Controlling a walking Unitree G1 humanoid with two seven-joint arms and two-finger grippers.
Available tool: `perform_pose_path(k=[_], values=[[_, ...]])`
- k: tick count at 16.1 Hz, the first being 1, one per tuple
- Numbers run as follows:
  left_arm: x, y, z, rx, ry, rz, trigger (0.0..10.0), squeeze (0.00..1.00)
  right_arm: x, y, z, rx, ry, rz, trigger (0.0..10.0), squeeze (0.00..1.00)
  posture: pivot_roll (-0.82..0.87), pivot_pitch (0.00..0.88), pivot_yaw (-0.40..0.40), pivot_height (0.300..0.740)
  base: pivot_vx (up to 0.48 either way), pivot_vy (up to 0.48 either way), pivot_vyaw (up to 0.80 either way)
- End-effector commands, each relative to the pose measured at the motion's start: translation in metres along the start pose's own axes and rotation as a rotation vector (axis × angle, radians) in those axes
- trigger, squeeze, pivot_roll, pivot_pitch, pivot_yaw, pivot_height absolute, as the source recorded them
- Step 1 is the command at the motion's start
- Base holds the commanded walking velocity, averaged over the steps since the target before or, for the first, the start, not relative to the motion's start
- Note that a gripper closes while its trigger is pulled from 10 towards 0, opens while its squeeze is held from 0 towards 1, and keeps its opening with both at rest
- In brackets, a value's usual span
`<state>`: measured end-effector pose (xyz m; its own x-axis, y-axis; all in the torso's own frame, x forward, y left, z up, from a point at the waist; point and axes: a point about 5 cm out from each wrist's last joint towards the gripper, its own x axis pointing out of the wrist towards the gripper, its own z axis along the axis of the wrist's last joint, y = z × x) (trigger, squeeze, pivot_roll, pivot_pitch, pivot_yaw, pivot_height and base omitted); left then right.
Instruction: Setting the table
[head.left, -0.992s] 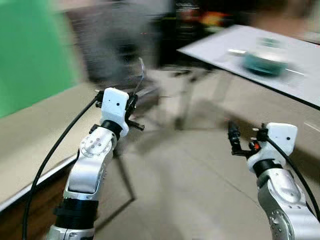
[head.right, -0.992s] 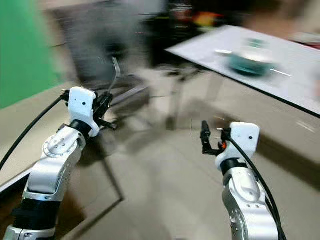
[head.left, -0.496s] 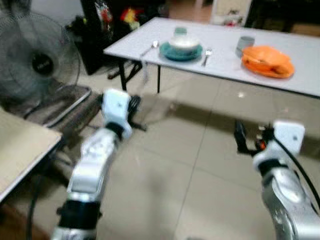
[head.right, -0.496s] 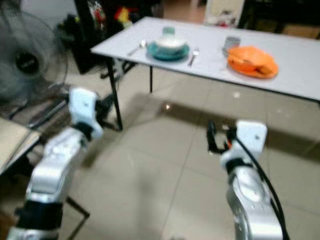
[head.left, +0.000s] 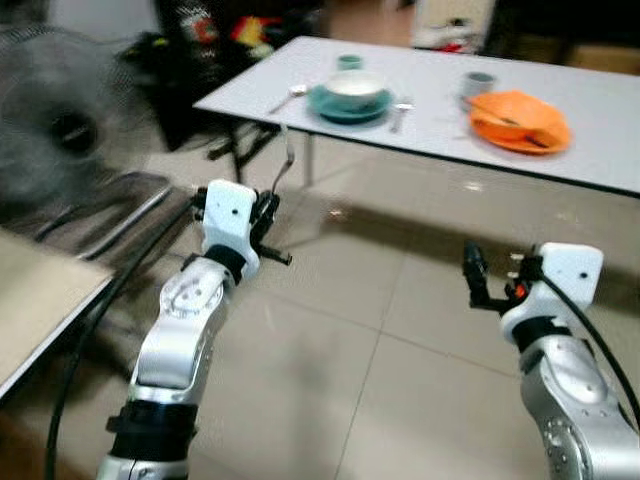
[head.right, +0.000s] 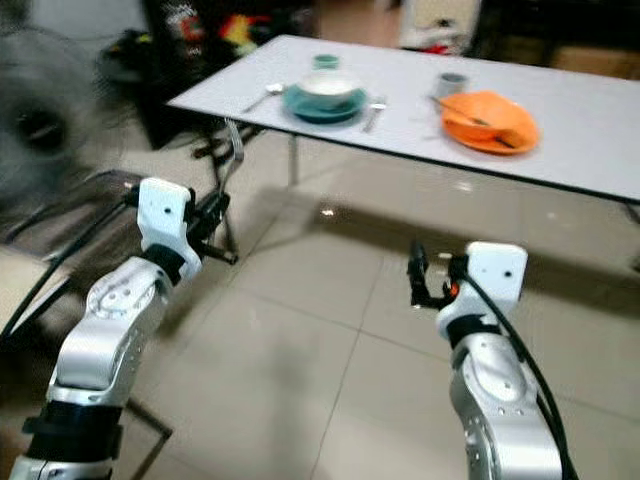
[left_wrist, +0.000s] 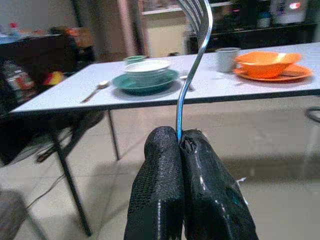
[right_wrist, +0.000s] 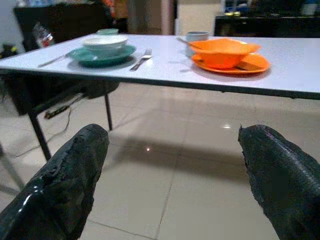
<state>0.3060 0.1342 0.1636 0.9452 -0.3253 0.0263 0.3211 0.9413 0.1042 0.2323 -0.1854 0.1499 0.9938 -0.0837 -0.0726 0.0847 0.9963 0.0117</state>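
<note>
my left gripper (left_wrist: 181, 145) has its fingers pressed together on the handle of a fork (left_wrist: 192, 65), held upright over the floor well short of the white table (head.left: 600, 110). my right gripper (right_wrist: 172, 175) is spread wide, holding nothing. on the table a white bowl (head.left: 350, 88) sits in a teal plate (head.left: 350, 104), with an orange bowl (right_wrist: 223, 50) on an orange plate (right_wrist: 252, 62) and a grey cup (head.left: 478, 83) further along.

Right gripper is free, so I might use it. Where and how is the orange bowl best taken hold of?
Grip the orange bowl by its flared rim from above, on the table's near edge side; the rim overhangs the narrower base, and it sits upright on an orange plate.
</note>
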Motion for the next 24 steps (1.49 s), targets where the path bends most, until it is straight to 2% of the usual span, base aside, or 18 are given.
perform_pose_path(k=[1, 3, 7, 12, 24], values=[[0.002, -0.0023, 0.0028, -0.005, -0.007, -0.014, 10.0, 0.0, -0.0001, -0.0016, 0.0022, -0.006, -0.005, -0.003, 10.0, 0.0, -0.06, 0.0, 0.026, 0.74, 0.296, 0.0, -0.8], [0.0025, -0.0025, 0.0028, -0.004, -0.007, -0.015, 10.0, 0.0, 0.0002, -0.0018, 0.0027, -0.006, -0.007, -0.005, 10.0, 0.0, -0.06, 0.0, 0.025, 0.74, 0.341, 0.0, -0.64], [0.0025, -0.0008, 0.0027, -0.003, -0.006, -0.01, 10.0, 0.0, 0.0012, -0.0011, 0.0025, -0.009, -0.005, -0.002, 10.0, 0.0, -0.06, 0.0, 0.024, 0.74, 0.346, 0.0, 0.0], [0.0036, -0.0007, 0.0035, 0.004, -0.008, -0.013, 10.0, 0.0, 0.0024, -0.0005, 0.0032, -0.008, -0.012, 0.009, 10.0, 0.0, -0.06, 0.0, 0.022, 0.74, 0.353, 0.0, -0.74], [0.0062, 0.001, 0.0041, 0.015, -0.005, -0.01, 10.0, 0.0, 0.0052, -0.002, 0.004, -0.031, -0.017, 0.006, 10.0, 0.0, -0.05, 0.0, 0.025, 0.74, 0.353, 0.0, 0.0]])
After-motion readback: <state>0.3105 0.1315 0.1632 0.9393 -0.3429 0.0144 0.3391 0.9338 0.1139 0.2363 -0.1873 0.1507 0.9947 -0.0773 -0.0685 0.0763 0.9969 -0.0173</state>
